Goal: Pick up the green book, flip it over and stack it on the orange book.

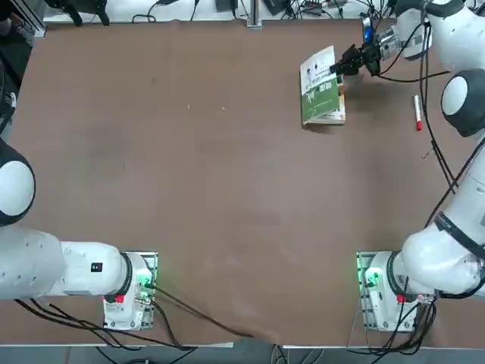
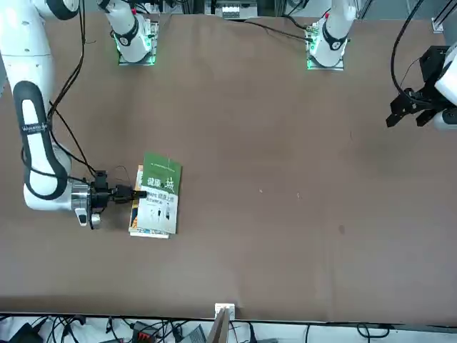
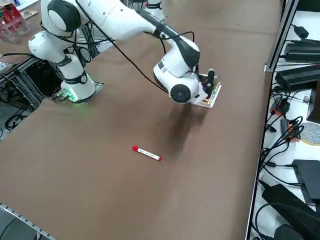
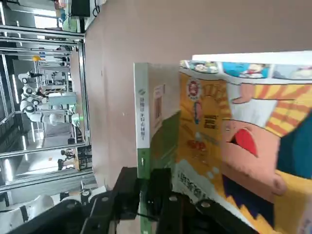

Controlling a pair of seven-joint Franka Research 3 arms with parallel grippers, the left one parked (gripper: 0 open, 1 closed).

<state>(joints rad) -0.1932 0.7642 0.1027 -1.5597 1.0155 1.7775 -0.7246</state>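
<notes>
Two black fingers of the right end effector (image 1: 339, 67) are pinched on the edge of the green book (image 1: 321, 85), as we see in the wrist view, where they clamp its thin green-and-white side. We see the end effector lying nearly level, low over the counter (image 1: 189, 167), with the wrist stretched out sideways behind it and the white forearm bending back toward the arm's base.

We take the green book as our landmark. It shows its half-white, half-green cover upward and is held up, tilted, above the orange book (image 2: 138, 207), whose yellow illustrated cover peeks out along one long edge beneath it; the wrist camera shows the two covers face to face. The end effector meets the green book at its long edge on the working arm's side. A red marker (image 1: 417, 113) lies on the counter near the green book, beyond the end effector and apart from both books.
</notes>
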